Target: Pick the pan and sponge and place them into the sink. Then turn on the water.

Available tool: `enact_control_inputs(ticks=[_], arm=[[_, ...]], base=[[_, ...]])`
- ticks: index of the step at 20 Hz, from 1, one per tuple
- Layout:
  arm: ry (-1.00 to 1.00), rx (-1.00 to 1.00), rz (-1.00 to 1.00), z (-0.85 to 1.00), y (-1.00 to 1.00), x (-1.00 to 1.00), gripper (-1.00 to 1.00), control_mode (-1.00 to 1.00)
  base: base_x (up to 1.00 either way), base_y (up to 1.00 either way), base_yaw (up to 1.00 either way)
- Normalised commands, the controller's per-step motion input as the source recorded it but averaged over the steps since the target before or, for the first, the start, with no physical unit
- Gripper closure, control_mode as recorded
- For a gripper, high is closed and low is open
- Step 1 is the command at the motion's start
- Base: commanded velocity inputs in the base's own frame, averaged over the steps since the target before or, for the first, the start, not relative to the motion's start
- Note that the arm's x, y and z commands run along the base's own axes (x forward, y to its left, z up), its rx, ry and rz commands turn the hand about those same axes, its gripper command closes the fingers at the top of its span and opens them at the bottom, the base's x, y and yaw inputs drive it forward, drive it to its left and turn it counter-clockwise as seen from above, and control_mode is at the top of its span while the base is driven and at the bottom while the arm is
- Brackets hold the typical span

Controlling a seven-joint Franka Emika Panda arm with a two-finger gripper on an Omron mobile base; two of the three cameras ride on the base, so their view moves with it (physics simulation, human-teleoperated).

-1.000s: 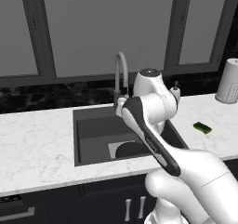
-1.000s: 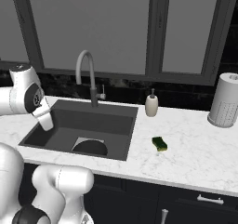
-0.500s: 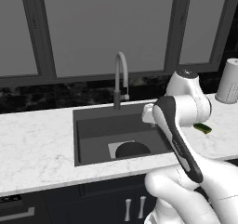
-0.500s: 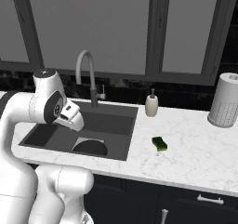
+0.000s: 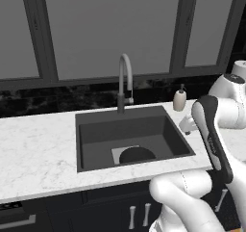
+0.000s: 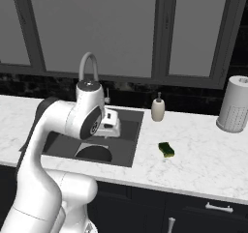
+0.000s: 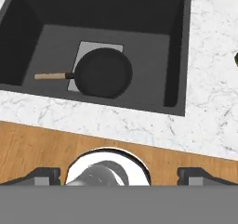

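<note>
The black pan (image 7: 103, 72) lies flat on the floor of the dark grey sink (image 7: 153, 46), its wooden handle (image 7: 51, 75) pointing away from the basin's right wall. It also shows in the left base view, pan (image 5: 137, 155), and the right base view, pan (image 6: 94, 153). My gripper (image 7: 119, 175) hangs high above the sink's front rim, open, with nothing between its fingertips (image 7: 44, 174). The hand (image 6: 110, 123) hovers over the basin's right half. The green sponge (image 6: 167, 149) rests on the marble counter (image 6: 203, 154) to the right of the sink, apart from the gripper.
The arched grey faucet (image 5: 126, 79) stands behind the sink. A beige soap dispenser (image 6: 158, 109) is at the back right of the basin, and a paper towel roll (image 6: 234, 110) stands further right. A wooden floor (image 7: 56, 144) shows below the counter's front edge.
The arm has swung from the sink's left side across to its right half. The pan has stayed in the basin and the sponge on the counter. The jaws have stayed open.
</note>
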Motion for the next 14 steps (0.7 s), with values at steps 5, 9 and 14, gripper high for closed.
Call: enact_control_inputs(ticks=[5,9,14], arm=[[0.0,-0.02,0.23,0.0,-0.74,0.08,-1.0,-1.0],[0.0,-0.02,0.12,0.0,-0.55,0.15,-1.0,-1.0],[0.0,-0.02,0.02,-0.04,-0.44,0.32,-1.0,-1.0]], base=[[0.0,0.0,0.0],[0.0,0.0,0.0],[0.0,0.0,0.0]])
